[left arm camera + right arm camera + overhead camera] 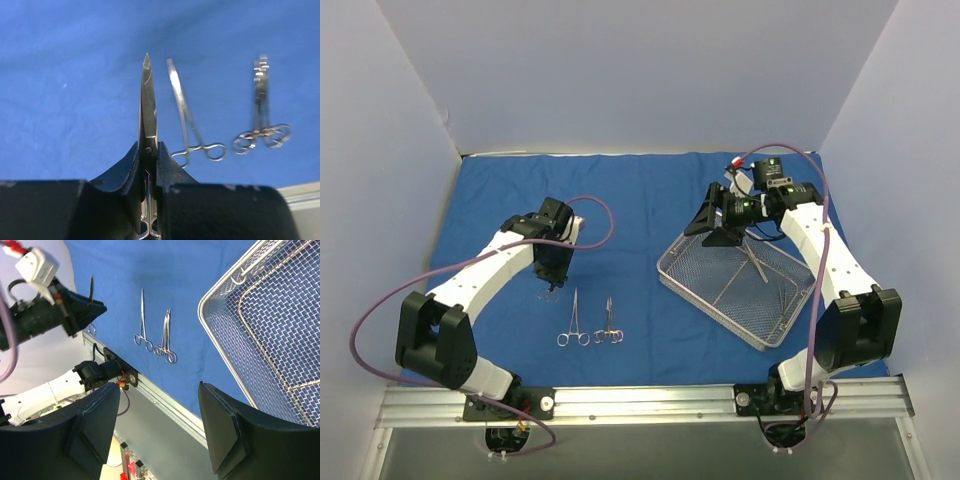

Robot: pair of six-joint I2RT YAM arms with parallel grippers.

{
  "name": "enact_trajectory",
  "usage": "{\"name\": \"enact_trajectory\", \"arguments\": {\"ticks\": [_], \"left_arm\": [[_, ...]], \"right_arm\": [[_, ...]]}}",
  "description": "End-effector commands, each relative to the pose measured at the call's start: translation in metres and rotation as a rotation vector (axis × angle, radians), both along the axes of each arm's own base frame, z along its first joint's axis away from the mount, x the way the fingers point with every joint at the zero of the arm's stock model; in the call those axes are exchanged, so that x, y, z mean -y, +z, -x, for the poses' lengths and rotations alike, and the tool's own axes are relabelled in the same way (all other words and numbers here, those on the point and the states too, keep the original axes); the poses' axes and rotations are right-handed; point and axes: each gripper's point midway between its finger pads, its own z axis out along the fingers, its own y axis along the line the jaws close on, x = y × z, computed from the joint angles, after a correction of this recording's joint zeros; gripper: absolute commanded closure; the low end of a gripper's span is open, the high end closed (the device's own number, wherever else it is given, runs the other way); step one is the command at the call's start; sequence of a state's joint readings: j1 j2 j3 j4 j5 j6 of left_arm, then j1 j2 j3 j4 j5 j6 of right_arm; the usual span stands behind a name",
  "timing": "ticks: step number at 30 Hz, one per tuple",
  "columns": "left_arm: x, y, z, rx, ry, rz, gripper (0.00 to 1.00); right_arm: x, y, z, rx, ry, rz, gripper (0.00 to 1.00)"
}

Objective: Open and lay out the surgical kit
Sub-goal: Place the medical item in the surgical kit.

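The blue cloth wrap lies spread flat over the table. My left gripper hangs low over the cloth's left part, shut on a pair of steel scissors whose blade points away from it. Two ring-handled forceps lie side by side on the cloth just to its right, also seen as forceps and a clamp. The wire-mesh tray sits at the right with slim instruments inside. My right gripper hovers open and empty above the tray's far left corner.
White walls close in the table on three sides. A metal rail runs along the near edge, carrying both arm bases. In the right wrist view the tray's mesh wall is at the right and the left gripper at the upper left.
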State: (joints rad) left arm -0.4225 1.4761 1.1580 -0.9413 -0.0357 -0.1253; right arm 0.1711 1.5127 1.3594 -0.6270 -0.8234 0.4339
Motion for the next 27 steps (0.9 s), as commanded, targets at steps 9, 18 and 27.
{"name": "enact_trajectory", "arguments": {"ticks": [9,18,27], "left_arm": [[0.017,-0.009,0.006,-0.025,0.255,0.170,0.98],[-0.013,-0.014,0.013,0.037,0.384,0.069,0.98],[-0.012,-0.013,-0.002,0.072,0.311,0.038,0.98]], "right_arm": [[0.002,0.013,0.012,0.053,0.009,-0.006,0.36],[-0.004,0.005,0.034,0.040,0.035,-0.020,0.36],[-0.004,0.014,0.038,0.091,0.052,0.009,0.36]]}}
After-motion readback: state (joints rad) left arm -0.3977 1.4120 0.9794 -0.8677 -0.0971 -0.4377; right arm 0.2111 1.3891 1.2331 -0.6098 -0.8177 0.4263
